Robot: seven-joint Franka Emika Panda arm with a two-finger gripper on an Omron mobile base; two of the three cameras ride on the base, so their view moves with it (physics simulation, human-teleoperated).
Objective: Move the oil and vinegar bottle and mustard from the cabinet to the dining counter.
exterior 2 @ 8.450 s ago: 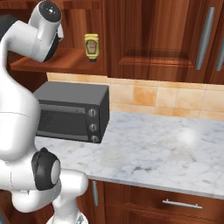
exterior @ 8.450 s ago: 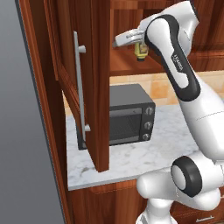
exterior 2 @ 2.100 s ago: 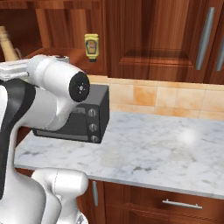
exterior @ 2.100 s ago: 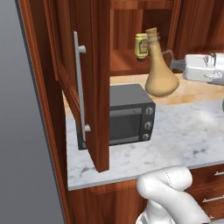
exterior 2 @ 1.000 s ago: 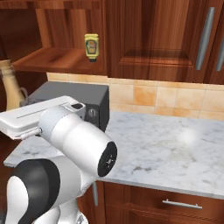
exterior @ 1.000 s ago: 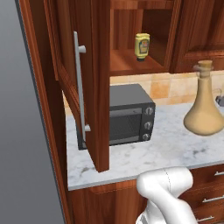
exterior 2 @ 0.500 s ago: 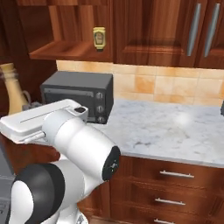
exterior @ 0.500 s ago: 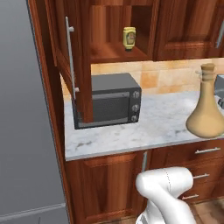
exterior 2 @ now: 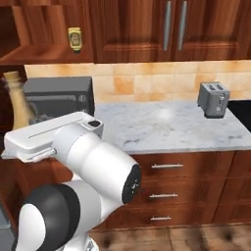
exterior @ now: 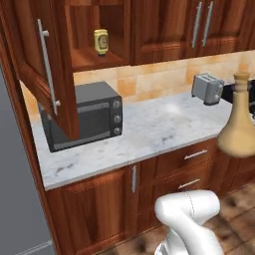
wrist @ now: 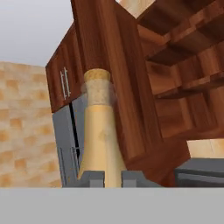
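The gripper (wrist: 113, 177) is clenched on the wide lower body of the oil and vinegar bottle (exterior: 238, 127), holding it upright in the air, clear of the marble worktop (exterior: 149, 129). The mustard (exterior: 101, 42) stands on the open cabinet (exterior: 94, 59) shelf above the toaster oven (exterior: 84, 114).

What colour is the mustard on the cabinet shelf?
Yellow; the mustard shows best in the left base view.
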